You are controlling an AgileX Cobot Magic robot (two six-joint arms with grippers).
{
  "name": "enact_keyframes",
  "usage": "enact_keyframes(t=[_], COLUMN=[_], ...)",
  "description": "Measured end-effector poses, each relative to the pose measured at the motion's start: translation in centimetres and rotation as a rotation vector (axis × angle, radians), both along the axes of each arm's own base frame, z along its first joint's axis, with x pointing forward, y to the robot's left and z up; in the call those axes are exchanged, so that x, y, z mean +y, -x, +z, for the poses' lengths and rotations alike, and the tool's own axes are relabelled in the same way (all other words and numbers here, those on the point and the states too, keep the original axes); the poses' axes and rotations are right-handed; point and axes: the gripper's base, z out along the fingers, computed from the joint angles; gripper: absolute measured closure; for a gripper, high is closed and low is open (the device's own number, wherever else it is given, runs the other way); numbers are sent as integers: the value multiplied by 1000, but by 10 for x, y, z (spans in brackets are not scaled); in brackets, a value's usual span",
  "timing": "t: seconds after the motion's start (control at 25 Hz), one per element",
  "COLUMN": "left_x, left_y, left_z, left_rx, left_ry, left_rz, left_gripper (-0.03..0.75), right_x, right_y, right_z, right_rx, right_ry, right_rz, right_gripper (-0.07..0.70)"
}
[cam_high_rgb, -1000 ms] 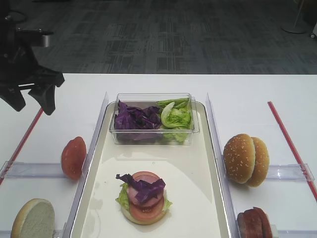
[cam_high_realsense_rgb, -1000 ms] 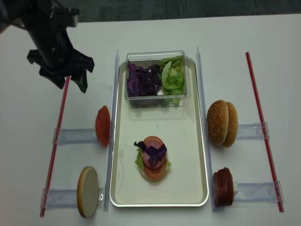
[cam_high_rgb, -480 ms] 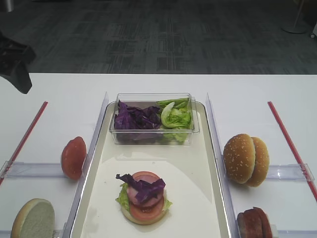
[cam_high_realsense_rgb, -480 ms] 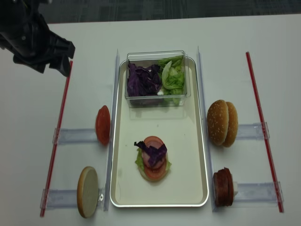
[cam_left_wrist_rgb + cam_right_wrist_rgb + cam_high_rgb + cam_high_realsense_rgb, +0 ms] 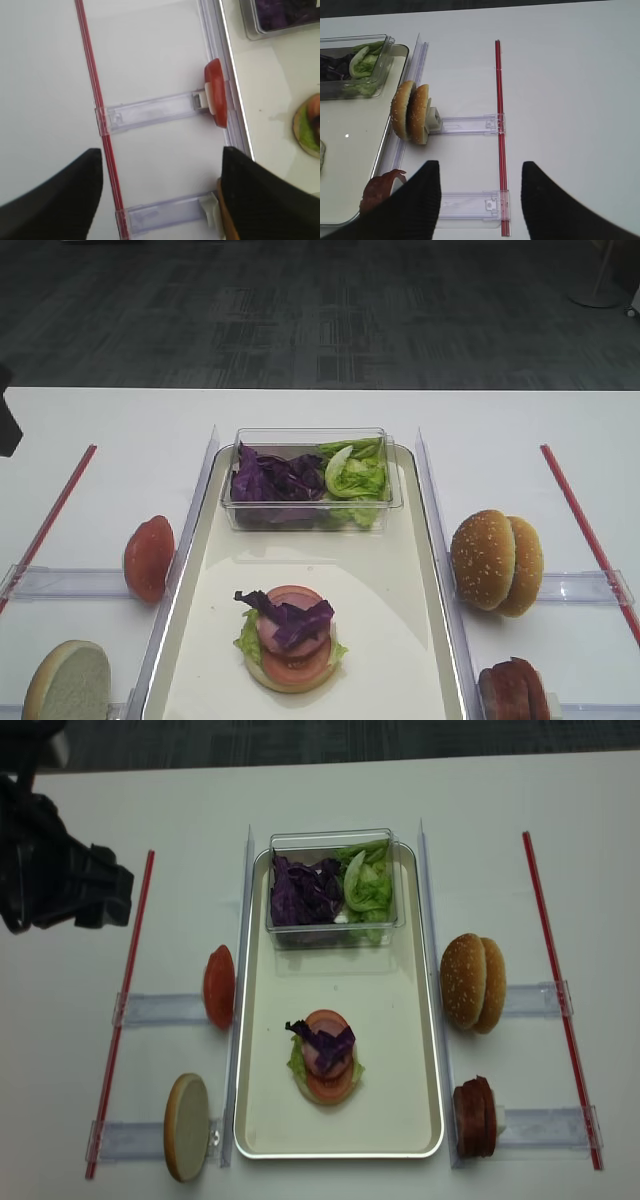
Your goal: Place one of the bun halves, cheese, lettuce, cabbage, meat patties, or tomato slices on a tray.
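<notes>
Tray [image 5: 420,1020] between clear rails [image 5: 165,1009], half-built burger [image 5: 325,1060] aboard; both end effectors apparently agape, empty.

The cabbage [image 5: 305,888] is purple, the lettuce [image 5: 367,880] is green, the bun halves [image 5: 472,982] are brown with pale seeds.

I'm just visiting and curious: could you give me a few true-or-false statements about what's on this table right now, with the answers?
1. Purple cabbage tops the stack on the tray. True.
2. The clear box holds only lettuce. False: it holds cabbage on the left and lettuce on the right.
3. The sesame buns stand on edge to the right of the tray. True.
4. The left hand is gripping the tomato slice. False: it is open and empty, with the tomato ahead of it.
5. The meat patties lie on the tray. False: they stand outside its right edge.
</notes>
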Motion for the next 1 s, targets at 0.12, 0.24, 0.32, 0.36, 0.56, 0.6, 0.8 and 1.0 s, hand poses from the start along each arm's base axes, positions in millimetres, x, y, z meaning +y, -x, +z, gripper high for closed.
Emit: enact_keyframes(t=[0.12,0.24,0.32,0.36,0.56,0.6,0.8,1.0], left_x=[1,3,3,4,6,6,8,10], left_y=[19,37,49,54,83,88,116,139], left_z=[-1,-4,-6,-9,-19,-20,-31,-39], left_rx=[-16,-32,-46,-49,-73,-82,-118,-170], left_ry=[2,3,4,4,6,6,13,24], left_rz=[0,1,1,2,2,2,12,25], left_gripper=[240,240,240,240,240,240,240,240], right_x=[0,0,0,0,0,0,0,0], right_y=[0,0,0,0,0,0,0,0], right_z=[0,0,0,0,0,0,0,0], right_rx=[2,3,4,4,4,4,4,4], right_ry=[0,0,-1,-1,-1,-1,-1,-1], right_rz=[0,0,-1,-1,-1,-1,-1,-1], right_gripper=[232,232,232,232,232,232,232,232])
